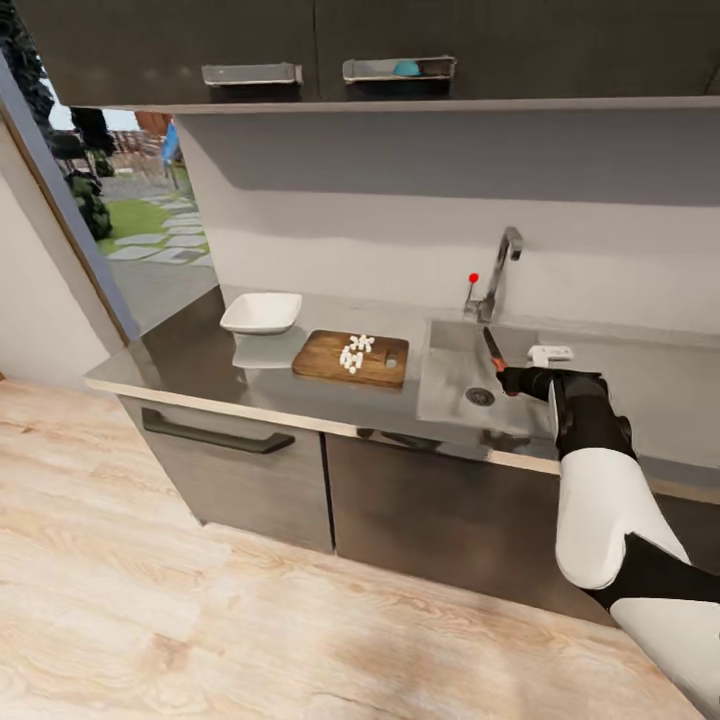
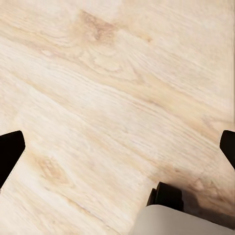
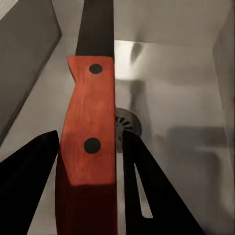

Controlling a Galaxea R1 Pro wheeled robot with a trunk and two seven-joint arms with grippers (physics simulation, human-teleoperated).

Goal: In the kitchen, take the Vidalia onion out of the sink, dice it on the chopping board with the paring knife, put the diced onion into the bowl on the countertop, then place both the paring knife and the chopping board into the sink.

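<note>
The paring knife [image 1: 494, 350], orange-red handle and dark blade, hangs over the sink [image 1: 450, 385], clamped in the right gripper [image 1: 508, 380]; the handle's butt is cut off in the right wrist view. White onion cubes [image 1: 353, 354] lie on the chopping board [image 1: 330, 360] beside the empty bowl [image 1: 261, 313]. The left gripper [image 2: 117, 147] stands spread over wood floor [image 2: 112, 83], its fingers cropped behind the tips.
</note>
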